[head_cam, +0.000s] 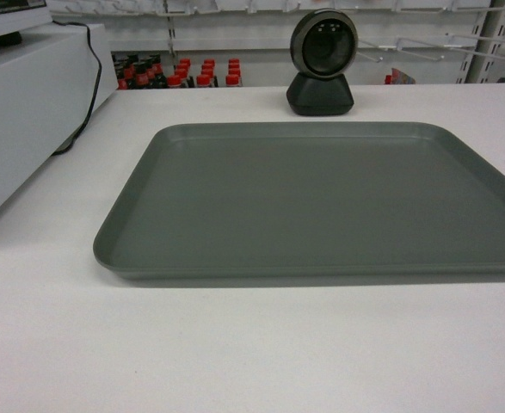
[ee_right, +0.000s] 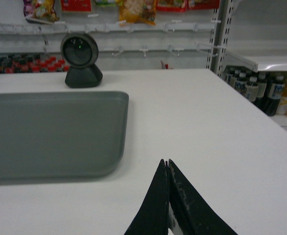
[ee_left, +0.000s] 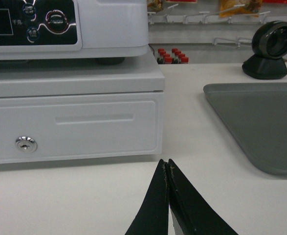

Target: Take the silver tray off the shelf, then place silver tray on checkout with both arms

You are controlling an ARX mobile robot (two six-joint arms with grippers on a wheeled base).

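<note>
While the wide dull silver-grey metal tray (head_cam: 321,202) is lying flat on the broad white bench (head_cam: 235,353) before the round grey-black scanner (head_cam: 322,62), we are holding left gripper (ee_left: 168,164) and right gripper (ee_right: 166,163) clenched, empty, clear of it, judging placement done.

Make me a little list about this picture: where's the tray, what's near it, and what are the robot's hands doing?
tray: silver tray lies flat on the checkout
behind it: scanner
to its left: cash drawer
left gripper: fingers shut, empty, off the tray
right gripper: fingers shut, empty, off the tray
task: tray looks placed
</note>
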